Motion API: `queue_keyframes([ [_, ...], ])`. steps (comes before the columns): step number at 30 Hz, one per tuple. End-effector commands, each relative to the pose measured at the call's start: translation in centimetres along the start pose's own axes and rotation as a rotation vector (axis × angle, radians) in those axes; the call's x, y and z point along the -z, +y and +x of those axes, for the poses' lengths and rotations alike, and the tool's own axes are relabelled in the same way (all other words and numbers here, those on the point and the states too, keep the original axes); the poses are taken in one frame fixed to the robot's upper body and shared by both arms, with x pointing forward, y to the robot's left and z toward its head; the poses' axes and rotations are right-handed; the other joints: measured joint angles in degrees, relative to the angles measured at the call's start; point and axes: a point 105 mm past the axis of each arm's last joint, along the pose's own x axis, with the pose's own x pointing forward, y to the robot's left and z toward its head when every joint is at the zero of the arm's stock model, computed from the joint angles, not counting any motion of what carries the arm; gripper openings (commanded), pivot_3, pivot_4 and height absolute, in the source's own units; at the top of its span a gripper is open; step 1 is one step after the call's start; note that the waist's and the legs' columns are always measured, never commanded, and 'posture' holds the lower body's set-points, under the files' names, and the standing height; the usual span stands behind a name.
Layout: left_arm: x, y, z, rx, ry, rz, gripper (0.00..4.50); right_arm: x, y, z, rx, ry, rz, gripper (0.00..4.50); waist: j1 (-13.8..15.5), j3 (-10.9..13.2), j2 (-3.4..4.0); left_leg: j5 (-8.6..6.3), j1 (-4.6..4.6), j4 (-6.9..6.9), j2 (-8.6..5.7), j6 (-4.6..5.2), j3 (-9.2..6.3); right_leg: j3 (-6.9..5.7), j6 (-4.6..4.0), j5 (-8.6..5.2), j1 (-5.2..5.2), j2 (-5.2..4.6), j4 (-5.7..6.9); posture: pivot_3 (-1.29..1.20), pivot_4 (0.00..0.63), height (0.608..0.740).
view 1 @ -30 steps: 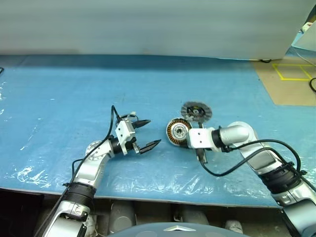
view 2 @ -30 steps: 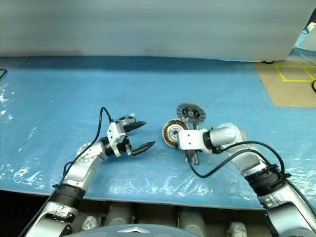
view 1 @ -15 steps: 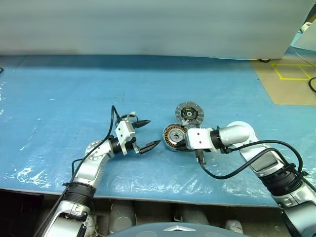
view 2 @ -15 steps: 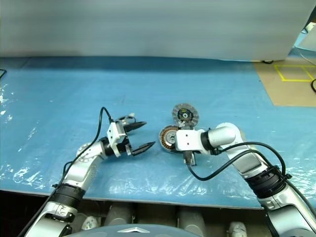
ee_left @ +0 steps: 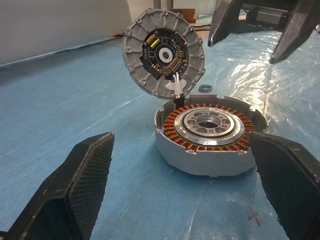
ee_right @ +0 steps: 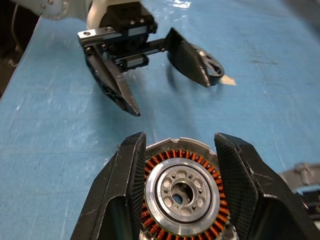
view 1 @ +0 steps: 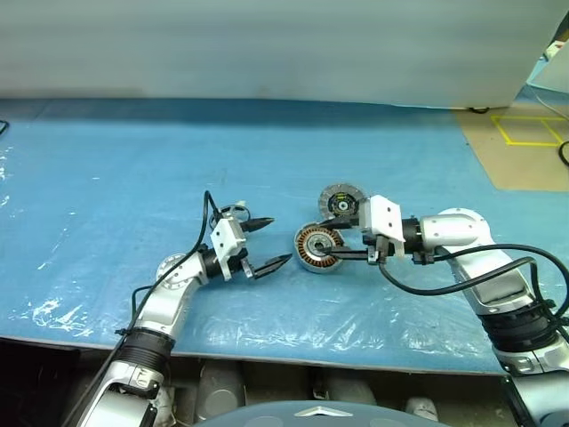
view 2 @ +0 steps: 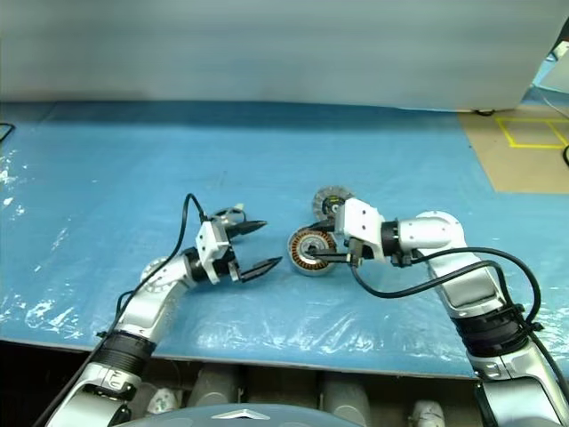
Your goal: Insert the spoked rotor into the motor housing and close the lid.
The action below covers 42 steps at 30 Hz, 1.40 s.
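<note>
The left end effector is held spread wide, empty, near the motor housing. The right end effector is parted astride it, apparently not gripping. The housing lies flat on the blue surface, axis upward. The lid, propped on edge behind, should be lowered squarely.

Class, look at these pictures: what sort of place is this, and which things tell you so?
Probably a workshop or lab bench for assembly practice: a table under a blue plastic sheet, an opened motor housing with copper windings, its lid standing beside it, and yellow floor tape.
</note>
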Motion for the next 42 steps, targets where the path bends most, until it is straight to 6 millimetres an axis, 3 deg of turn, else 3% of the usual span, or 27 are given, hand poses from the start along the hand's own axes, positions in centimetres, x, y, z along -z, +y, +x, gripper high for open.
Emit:
queue_keyframes([
  [1,-0.9,0.1,0.4,0.026,-0.030,0.024,4.50,-0.9,-0.4,-1.9,0.102,-0.022,-0.007,2.25,0.0,0.0,0.00,0.00,0.00,-0.01,0.00,0.00,0.00,0.00,0.00,0.00,0.00,0.00,0.00,0.00,0.150,0.740],
  [9,-1.2,0.1,1.0,0.081,-0.045,0.020,4.50,2.5,0.2,-6.0,0.342,0.051,0.130,2.25,0.1,0.0,0.00,-0.10,-0.01,-0.05,-0.02,-0.17,-0.01,0.00,0.01,0.00,0.01,0.00,-0.09,0.00,0.150,0.740],
  [15,-1.2,0.1,1.4,0.111,-0.047,0.019,4.50,6.1,-1.6,-8.2,0.590,0.112,0.211,2.25,-0.1,0.0,0.00,-0.11,0.04,-0.05,-0.04,-0.19,0.00,0.03,0.03,0.00,0.05,0.00,-0.12,0.00,0.150,0.740],
  [22,-1.2,0.2,1.4,0.118,-0.045,0.019,4.50,10.0,-1.5,-7.4,0.706,0.158,0.432,2.25,-0.1,0.0,0.01,0.00,-0.06,-0.11,-0.06,-0.33,-0.02,-0.01,0.03,0.00,0.02,0.00,-0.26,0.00,0.150,0.740],
  [35,-0.8,-0.1,0.9,0.113,-0.023,0.015,4.50,12.5,-1.3,-6.3,0.743,0.217,0.512,2.25,-0.1,0.0,0.03,0.01,-0.01,-0.15,-0.06,-0.39,-0.02,-0.02,0.04,0.00,0.06,0.00,-0.31,0.00,0.150,0.740],
  [42,-0.7,-0.1,0.8,0.110,-0.021,0.012,4.50,12.5,-1.3,-5.5,0.733,0.200,0.526,2.25,-0.1,0.0,0.03,0.01,0.04,-0.14,-0.06,-0.39,-0.02,-0.02,0.04,0.01,0.11,0.00,-0.30,0.00,0.150,0.740],
])
